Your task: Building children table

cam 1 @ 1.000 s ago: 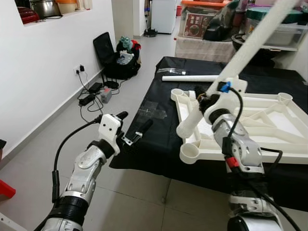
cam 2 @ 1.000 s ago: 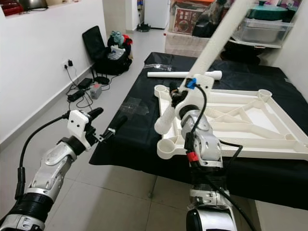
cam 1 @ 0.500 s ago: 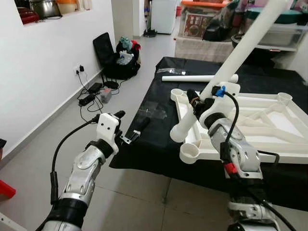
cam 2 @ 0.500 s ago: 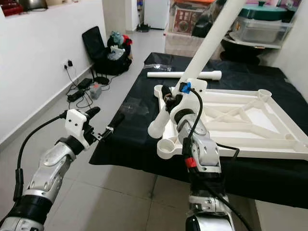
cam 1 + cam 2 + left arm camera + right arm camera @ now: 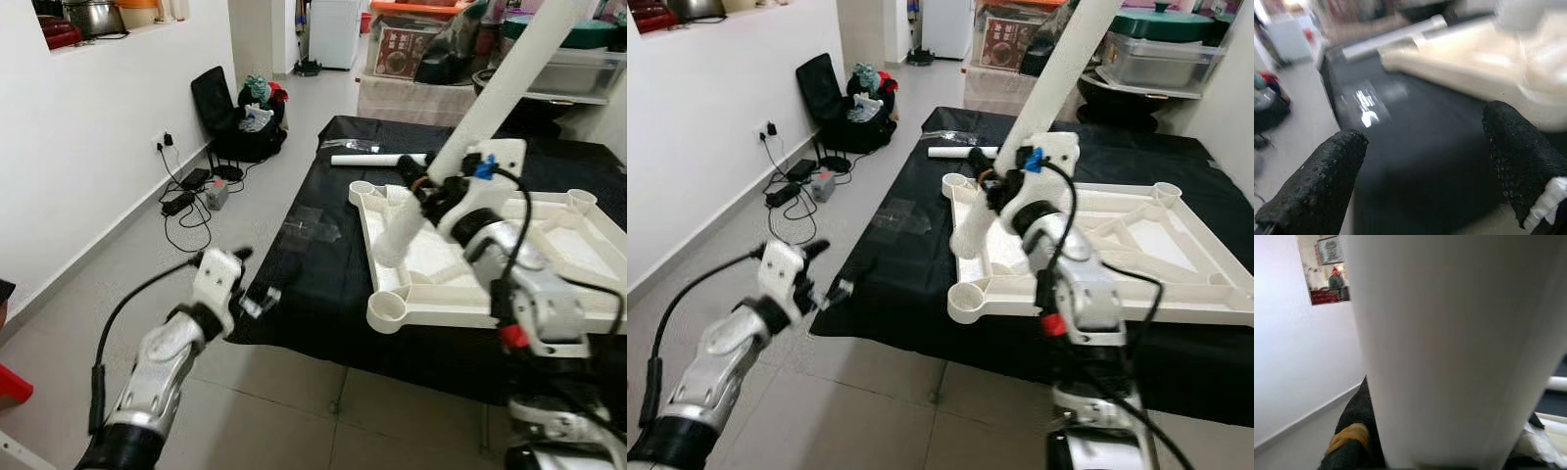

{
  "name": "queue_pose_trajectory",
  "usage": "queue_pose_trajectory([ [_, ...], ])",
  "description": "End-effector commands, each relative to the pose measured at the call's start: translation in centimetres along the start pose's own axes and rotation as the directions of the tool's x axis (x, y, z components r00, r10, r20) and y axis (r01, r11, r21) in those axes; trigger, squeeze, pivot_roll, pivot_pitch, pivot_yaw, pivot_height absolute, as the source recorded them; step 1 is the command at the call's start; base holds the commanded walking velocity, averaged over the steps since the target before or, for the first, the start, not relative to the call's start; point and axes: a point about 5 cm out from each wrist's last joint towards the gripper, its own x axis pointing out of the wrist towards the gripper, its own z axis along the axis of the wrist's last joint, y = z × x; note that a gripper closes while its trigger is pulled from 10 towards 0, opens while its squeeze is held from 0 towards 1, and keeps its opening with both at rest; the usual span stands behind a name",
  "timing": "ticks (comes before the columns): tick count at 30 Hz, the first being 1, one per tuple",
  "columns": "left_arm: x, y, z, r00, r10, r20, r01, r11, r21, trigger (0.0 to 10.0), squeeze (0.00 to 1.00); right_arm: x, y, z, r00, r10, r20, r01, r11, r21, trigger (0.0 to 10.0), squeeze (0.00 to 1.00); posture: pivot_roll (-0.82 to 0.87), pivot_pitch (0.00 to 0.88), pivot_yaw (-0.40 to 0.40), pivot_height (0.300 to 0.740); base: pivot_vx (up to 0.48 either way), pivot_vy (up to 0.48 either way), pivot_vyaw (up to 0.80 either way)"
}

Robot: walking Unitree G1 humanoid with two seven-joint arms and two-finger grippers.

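My right gripper [image 5: 423,188] clasps the smooth white plastic leg tube [image 5: 490,93] above the ribbed white tabletop's [image 5: 549,259] near-left edge; my left gripper [image 5: 257,284] hangs spread at the black cloth's edge.

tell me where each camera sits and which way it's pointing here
Left eye view: on the head, looking forward and down at the upturned white tabletop on the black cloth; both silver arms show.
Right eye view: the head's other eye, same scene; the right claw holds the white table leg.
Left wrist view: along the open left claw toward the cloth's edge.
Right wrist view: pressed against the leg, a white wall behind.
Shared: both eyes and the left wrist see the spare leg.
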Motion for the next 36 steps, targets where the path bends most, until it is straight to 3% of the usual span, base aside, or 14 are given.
queue_pose_trajectory([
  [1, 0.1, -1.5, 0.3, 0.994, -0.107, 0.005, 0.107, 0.994, 0.012, 10.0, 0.00, -0.2, 0.7, -0.2, 0.998, 0.065, -0.014, -0.066, 0.998, -0.004, 10.0, 0.00, 0.03, 0.000, -0.049, 0.740, 0.000, 0.000, 0.00],
  [5, 0.3, -4.1, 0.6, 0.956, -0.292, 0.021, 0.292, 0.956, 0.020, 10.0, 0.00, -0.3, 1.6, -1.0, 0.991, 0.128, -0.043, -0.129, 0.992, -0.014, 10.0, 0.00, 0.01, 0.000, -0.039, 0.740, 0.000, 0.000, 0.00],
  [10, 0.6, -4.8, 0.8, 0.931, -0.364, 0.019, 0.363, 0.931, 0.025, 10.0, 0.00, -0.5, 2.4, -1.8, 0.979, 0.187, -0.076, -0.188, 0.982, -0.004, 10.0, 0.00, 0.02, 0.000, -0.037, 0.740, 0.000, 0.000, 0.00],
  [14, 0.7, -4.8, 0.8, 0.928, -0.373, 0.008, 0.373, 0.927, 0.037, 10.0, 0.00, -0.7, 2.7, -2.2, 0.972, 0.215, -0.091, -0.215, 0.977, 0.005, 10.0, 0.00, 0.03, 0.000, -0.037, 0.740, 0.000, 0.000, 0.00],
  [25, -0.3, -4.4, 0.5, 0.934, -0.357, -0.008, 0.358, 0.934, 0.022, 10.0, 0.00, -1.8, 0.2, -4.4, 0.956, 0.213, -0.200, -0.222, 0.975, -0.020, 10.0, 0.00, 0.04, 0.000, -0.046, 0.740, 0.000, 0.000, 0.00],
  [36, -0.8, -3.8, 0.6, 0.937, -0.349, -0.013, 0.349, 0.937, 0.023, 10.0, 0.00, -2.2, -0.7, -5.8, 0.938, 0.227, -0.263, -0.232, 0.973, 0.012, 10.0, 0.00, 0.05, 0.000, -0.055, 0.740, 0.000, 0.000, 0.00],
])
